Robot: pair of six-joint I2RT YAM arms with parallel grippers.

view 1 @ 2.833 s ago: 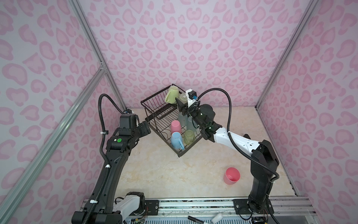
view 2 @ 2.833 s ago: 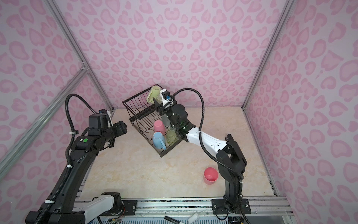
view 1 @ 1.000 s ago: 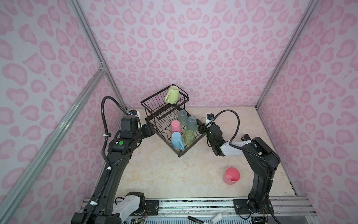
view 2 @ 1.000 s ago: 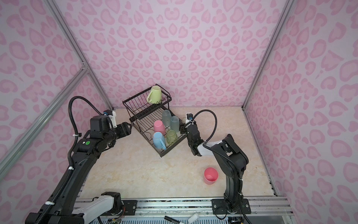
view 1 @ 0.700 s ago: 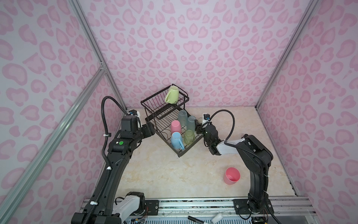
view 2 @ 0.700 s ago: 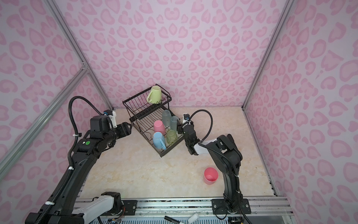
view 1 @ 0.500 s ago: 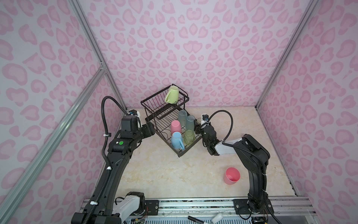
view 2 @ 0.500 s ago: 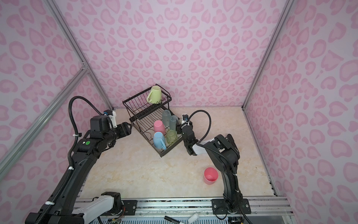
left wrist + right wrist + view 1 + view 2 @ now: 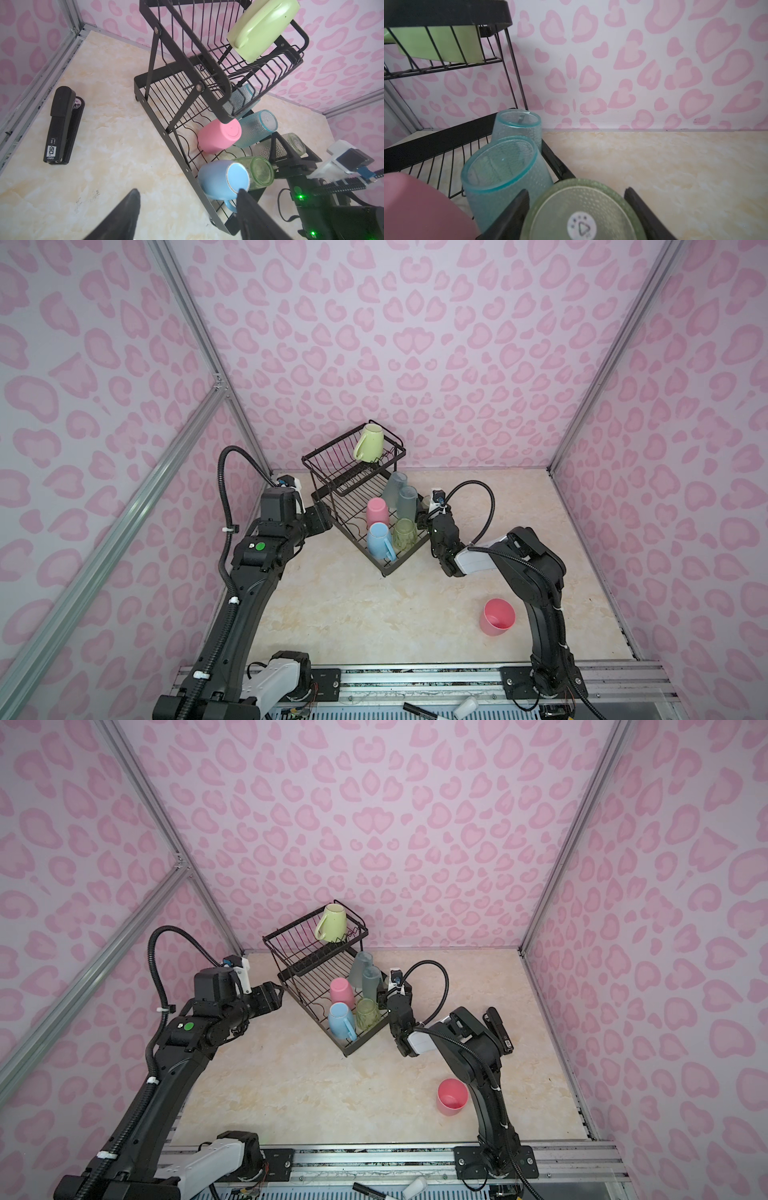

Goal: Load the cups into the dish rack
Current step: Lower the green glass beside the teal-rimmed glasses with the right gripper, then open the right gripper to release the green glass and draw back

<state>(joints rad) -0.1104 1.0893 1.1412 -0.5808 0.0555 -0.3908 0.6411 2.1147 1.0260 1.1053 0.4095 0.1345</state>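
Marble tabletop (image 9: 353, 614), pink-patterned walls. Left gripper (image 9: 187, 190) hovers with fingers spread and empty, just beside the dish rack (image 9: 166, 133). Beyond its tips the light-blue mug (image 9: 378, 539), racked green tumbler (image 9: 404, 533), racked pink cup (image 9: 377, 510) and blue-grey tumblers (image 9: 407, 502) fill the lower tray, with the lime mug (image 9: 369, 443) in the basket above. Right gripper (image 9: 576, 190) pinches an inverted second green tumbler (image 9: 581, 218) at the tray's rim. Well behind it a loose pink cup (image 9: 498, 616) stands upright.

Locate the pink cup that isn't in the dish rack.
In both top views the loose pink cup stands upright on the tabletop at front right, just left of the upright link of the right arm, well apart from the dish rack.
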